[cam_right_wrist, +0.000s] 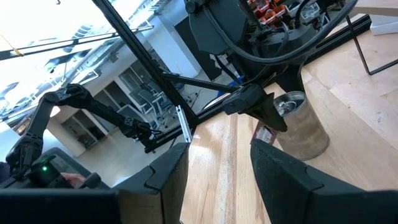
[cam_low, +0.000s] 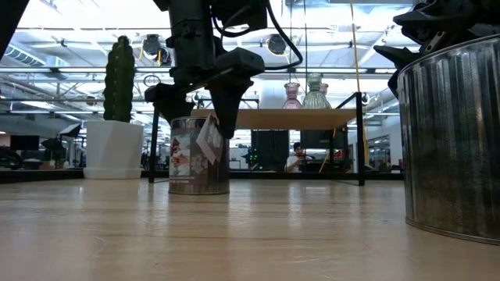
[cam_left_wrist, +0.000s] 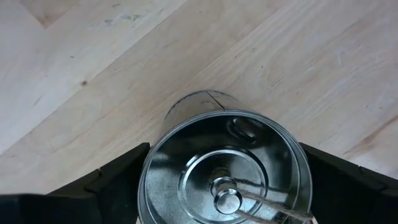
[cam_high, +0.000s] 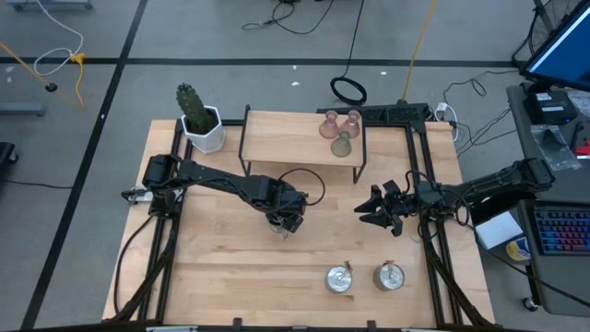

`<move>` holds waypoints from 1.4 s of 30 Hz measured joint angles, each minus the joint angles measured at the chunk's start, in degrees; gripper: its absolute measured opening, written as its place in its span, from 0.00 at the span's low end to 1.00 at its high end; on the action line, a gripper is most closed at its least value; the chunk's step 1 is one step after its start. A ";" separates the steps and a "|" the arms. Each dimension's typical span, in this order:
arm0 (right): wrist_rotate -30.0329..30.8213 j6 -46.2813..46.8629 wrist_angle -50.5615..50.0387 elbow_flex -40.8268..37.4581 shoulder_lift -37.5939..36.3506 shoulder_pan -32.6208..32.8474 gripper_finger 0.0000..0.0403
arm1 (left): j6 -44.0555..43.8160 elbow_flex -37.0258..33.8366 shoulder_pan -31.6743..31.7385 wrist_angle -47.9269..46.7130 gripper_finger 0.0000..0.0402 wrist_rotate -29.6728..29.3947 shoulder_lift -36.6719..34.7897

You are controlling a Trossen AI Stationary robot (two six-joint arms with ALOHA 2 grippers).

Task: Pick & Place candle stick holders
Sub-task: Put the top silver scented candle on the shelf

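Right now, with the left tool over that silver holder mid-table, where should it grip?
Across the outer wall just below the rim, coming straight down. The silver holder stands upright and round, and the left tool already has a finger on either side. Avoid the tag hanging on its side.

Table (cam_high: 221,267) is pale wood, matt, fine grain; the raised shelf (cam_high: 286,138) on it has the same wood top on thin black metal legs. Holder (cam_left_wrist: 224,171) under the left gripper (cam_high: 284,221) is shiny ribbed metal, mirror-bright inside, paper tag on its side. Three holders (cam_high: 338,129) on the shelf are translucent glass. Gripper fingers (cam_left_wrist: 106,180) are matt black.
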 joint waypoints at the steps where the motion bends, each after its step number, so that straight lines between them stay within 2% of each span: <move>1: 0.00 0.00 0.01 0.00 0.00 0.00 0.41 | -0.25 0.00 0.00 0.00 0.89 -0.14 0.00; 7: 0.00 0.00 0.01 0.00 0.00 0.00 0.41 | -2.04 0.00 0.07 -0.04 0.89 -0.12 0.00; 13: 0.00 0.00 0.00 0.00 -0.01 0.01 0.41 | -3.22 -0.11 0.11 -0.32 0.89 2.48 -1.04; 28: 0.20 -0.01 -0.37 0.00 -0.02 0.00 0.41 | -7.91 -0.09 0.11 -0.67 0.89 2.87 -12.16; 35: 0.22 -0.01 -0.16 0.00 -0.02 0.00 0.41 | -10.56 -0.07 0.26 5.19 0.89 1.48 -18.89; 42: 0.24 0.00 0.01 0.00 0.00 0.00 0.41 | -8.51 0.06 2.87 11.85 0.89 -0.73 -21.12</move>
